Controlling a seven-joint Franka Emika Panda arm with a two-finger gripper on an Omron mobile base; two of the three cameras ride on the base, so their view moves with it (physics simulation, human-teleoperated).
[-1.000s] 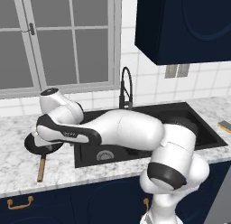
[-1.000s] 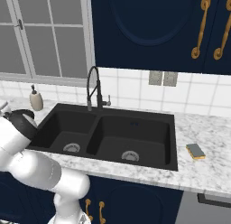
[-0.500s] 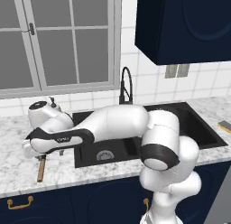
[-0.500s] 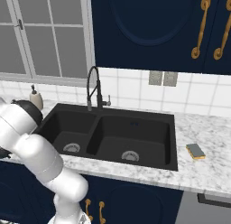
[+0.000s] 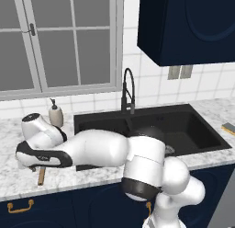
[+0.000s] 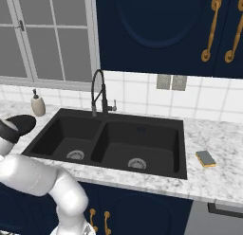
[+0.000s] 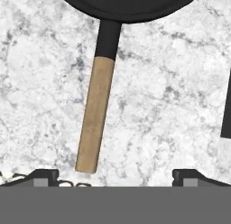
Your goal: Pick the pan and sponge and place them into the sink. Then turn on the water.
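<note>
Pan (image 7: 128, 4): on the marble tabletop (image 7: 171, 92) left of the sink (image 6: 114, 139), wooden handle (image 7: 95, 114) pointing toward the front edge.
My fingers (image 7: 43, 175): spread wide, holding nothing, hovering over the handle end.
Handling: I judge it rigid and head-heavy; the wood should grip well.
Hold: mid-handle, nearer the black neck.
Sponge (image 6: 205, 158): tabletop right of the sink.

Black double sink (image 6: 156, 127) sunk in the marble table (image 6: 228, 177), faucet (image 6: 98, 93) behind the divider, sponge (image 6: 206, 158) lying well right of the basins, soap bottle (image 6: 38, 105) at far left, white arm (image 6: 42, 179) at lower left.
</note>
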